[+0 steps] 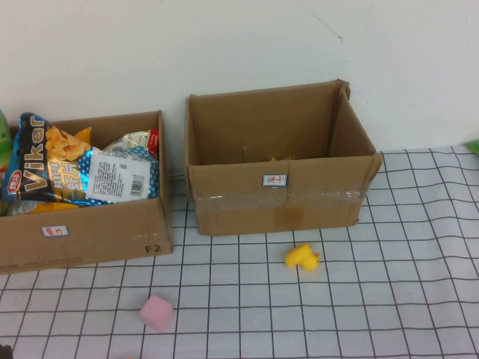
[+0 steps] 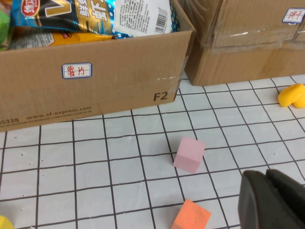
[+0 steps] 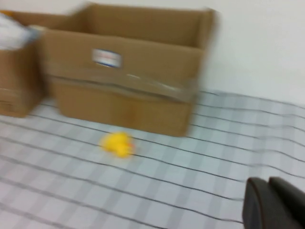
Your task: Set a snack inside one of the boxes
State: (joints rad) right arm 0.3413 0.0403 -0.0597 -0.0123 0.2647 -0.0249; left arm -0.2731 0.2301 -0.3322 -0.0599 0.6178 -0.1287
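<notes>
The smaller cardboard box stands at the left and holds snack bags: a blue "Viker" chip bag and a bag with a white label. It also shows in the left wrist view, with the bags on top. The larger taped box stands in the middle; its inside is mostly hidden. It also shows in the right wrist view. My left gripper is shut and empty, well above the table near the pink cube. My right gripper is shut and empty, to the right of the larger box. Neither shows in the high view.
A yellow toy duck lies in front of the larger box. A pink cube lies in front of the smaller box, with an orange cube close to it. The table has a white cloth with a black grid. A white wall stands behind the boxes.
</notes>
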